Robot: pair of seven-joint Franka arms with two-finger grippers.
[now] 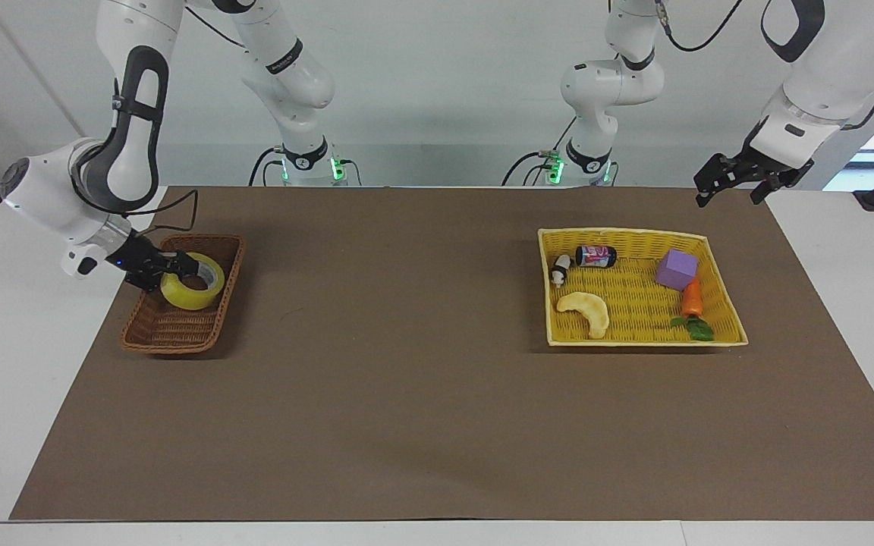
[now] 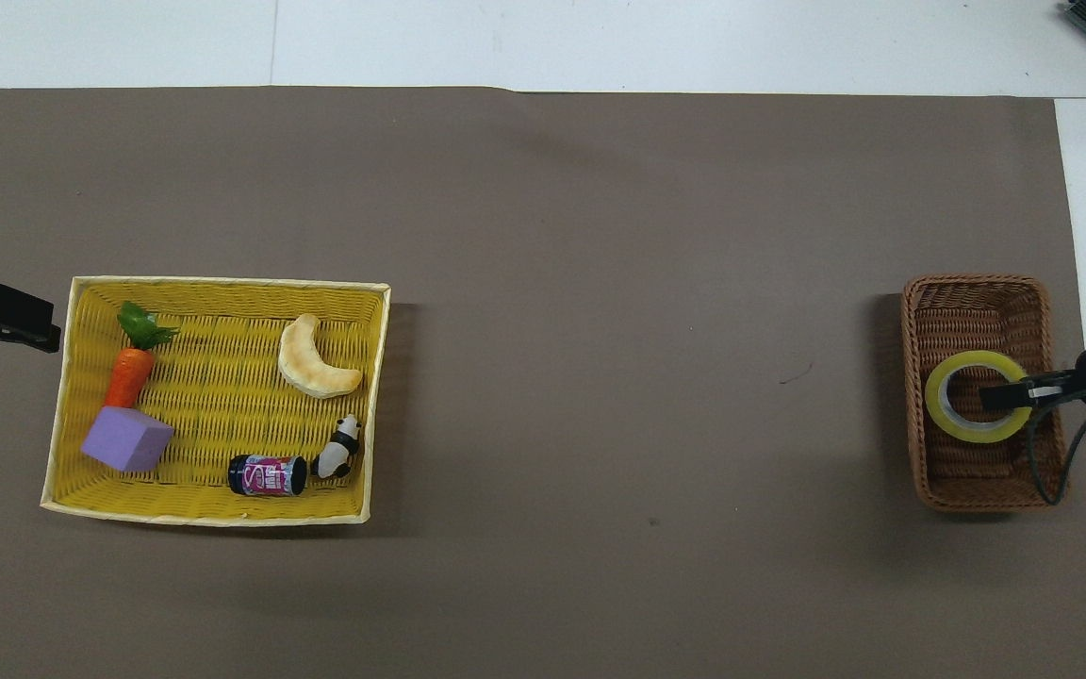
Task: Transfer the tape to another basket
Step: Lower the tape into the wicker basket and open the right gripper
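Note:
The yellow tape (image 1: 193, 287) (image 2: 962, 429) sits tilted low inside the brown wicker basket (image 1: 171, 334) (image 2: 977, 481) at the right arm's end of the table. My right gripper (image 1: 179, 267) (image 2: 1010, 396) reaches into that basket and is starting to open at the tape's wall, one finger inside the pale core. My left gripper (image 1: 725, 197) (image 2: 48, 330) hangs open and holds nothing, over the table just off the yellow basket's end toward the left arm; that arm waits.
The shallow yellow basket (image 1: 634, 339) (image 2: 222, 283) holds a pale crescent toy (image 1: 585, 311), a purple block (image 1: 676, 269), a carrot (image 1: 692, 299), a small can (image 1: 596, 256) and a panda figure (image 1: 561, 269). Brown mat covers the table between the two baskets.

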